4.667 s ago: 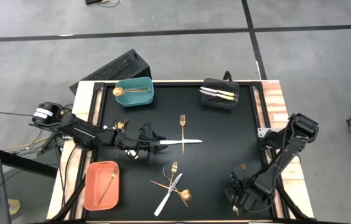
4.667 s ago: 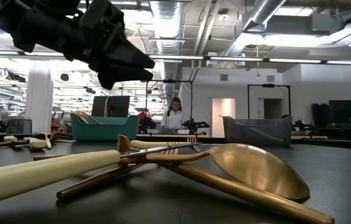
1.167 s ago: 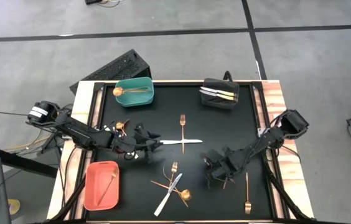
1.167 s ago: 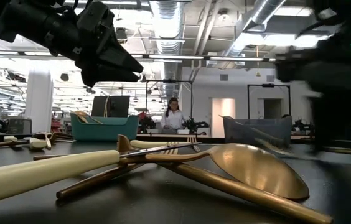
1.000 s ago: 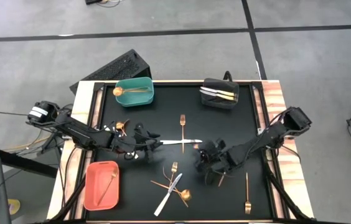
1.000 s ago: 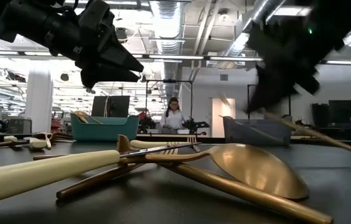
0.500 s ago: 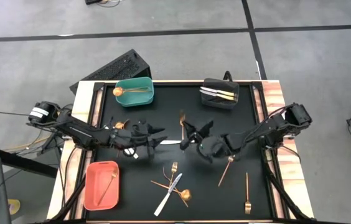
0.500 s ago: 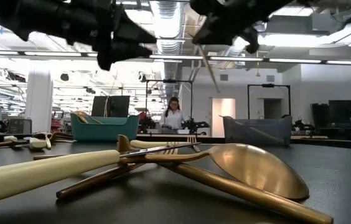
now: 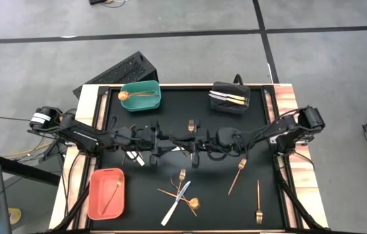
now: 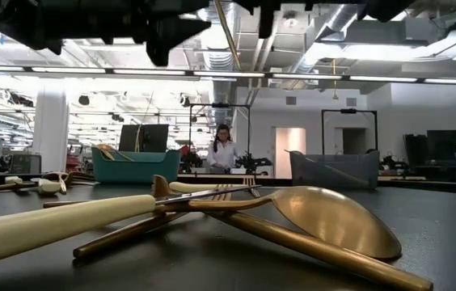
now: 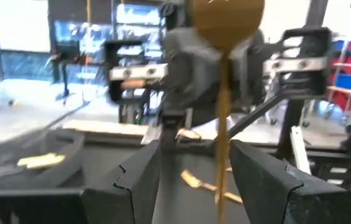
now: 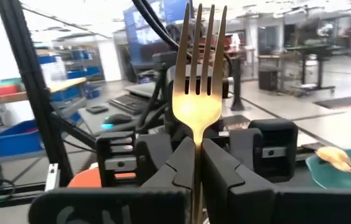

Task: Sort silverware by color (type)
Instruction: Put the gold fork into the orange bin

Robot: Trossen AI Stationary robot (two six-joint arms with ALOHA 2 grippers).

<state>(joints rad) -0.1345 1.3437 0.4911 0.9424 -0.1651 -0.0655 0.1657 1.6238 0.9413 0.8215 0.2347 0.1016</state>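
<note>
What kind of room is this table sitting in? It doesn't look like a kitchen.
Probably a large robotics lab or workshop rather than a kitchen: exposed ducts and pipes run along the ceiling, a person stands among benches in the background, and a keyboard sits on a desk beside the table.

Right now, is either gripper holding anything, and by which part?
Yes. The right gripper is shut on the gold fork, pinching its handle just below the head. The left gripper is open, holding nothing.
</note>
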